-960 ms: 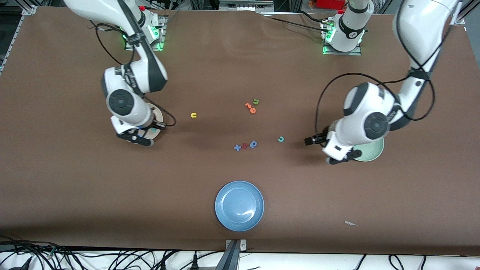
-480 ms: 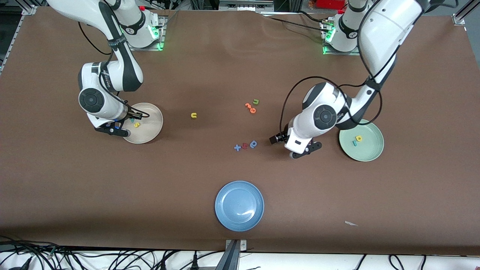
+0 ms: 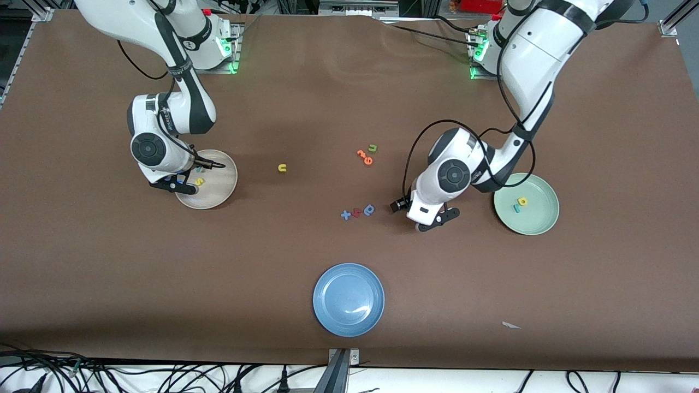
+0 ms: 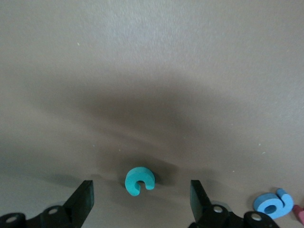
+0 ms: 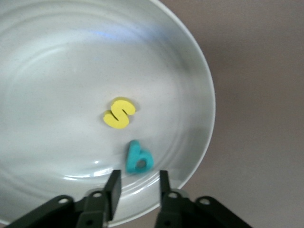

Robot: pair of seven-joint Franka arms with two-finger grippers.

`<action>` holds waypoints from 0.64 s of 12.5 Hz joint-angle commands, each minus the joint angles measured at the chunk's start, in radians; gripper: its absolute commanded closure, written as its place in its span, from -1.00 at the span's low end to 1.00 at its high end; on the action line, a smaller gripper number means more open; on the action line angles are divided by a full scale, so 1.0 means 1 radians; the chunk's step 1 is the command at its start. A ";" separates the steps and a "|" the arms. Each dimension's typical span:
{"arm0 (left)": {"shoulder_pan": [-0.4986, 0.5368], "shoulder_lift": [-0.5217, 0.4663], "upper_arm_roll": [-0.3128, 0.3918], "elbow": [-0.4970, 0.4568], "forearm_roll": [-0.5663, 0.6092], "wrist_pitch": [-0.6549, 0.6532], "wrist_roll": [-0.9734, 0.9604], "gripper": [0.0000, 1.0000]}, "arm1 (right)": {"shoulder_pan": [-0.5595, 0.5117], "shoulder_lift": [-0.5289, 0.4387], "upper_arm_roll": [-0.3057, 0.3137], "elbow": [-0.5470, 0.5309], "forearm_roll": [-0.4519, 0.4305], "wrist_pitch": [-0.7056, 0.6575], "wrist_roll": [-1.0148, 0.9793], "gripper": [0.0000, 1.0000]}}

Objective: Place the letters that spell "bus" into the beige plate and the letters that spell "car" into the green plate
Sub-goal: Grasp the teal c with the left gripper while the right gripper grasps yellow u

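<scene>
The beige plate (image 3: 218, 194), left of frame, holds yellow "s" (image 5: 119, 113) and teal "b" (image 5: 138, 158); the right gripper (image 5: 137, 187) above is slightly parted, empty. Right of centre, the left gripper (image 4: 141, 202), spread wide and empty, straddles the teal "c" (image 4: 139, 180); descending off-centre could nudge it away.

Brown table (image 3: 306, 82), cables (image 3: 164, 376) below

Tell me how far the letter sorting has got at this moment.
Done: the yellow s and teal b lie in the beige plate; the yellow a and teal r lie in the green plate.
In hand: the left end effector, open, is over the teal c. The right end effector is over the beige plate, holding nothing.
Left: the c and the yellow u.
</scene>
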 commanded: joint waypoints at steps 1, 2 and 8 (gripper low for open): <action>-0.033 0.000 0.027 0.010 0.000 0.003 -0.028 -0.75 | 0.007 -0.025 0.034 0.008 0.028 -0.013 0.002 -0.97; -0.036 0.002 0.027 0.010 0.001 0.003 -0.039 -0.63 | 0.007 -0.029 0.054 0.020 0.031 -0.019 0.019 -0.94; -0.038 0.017 0.028 0.011 0.001 0.004 -0.038 -0.34 | 0.012 -0.020 0.329 0.121 0.051 0.010 0.256 -0.50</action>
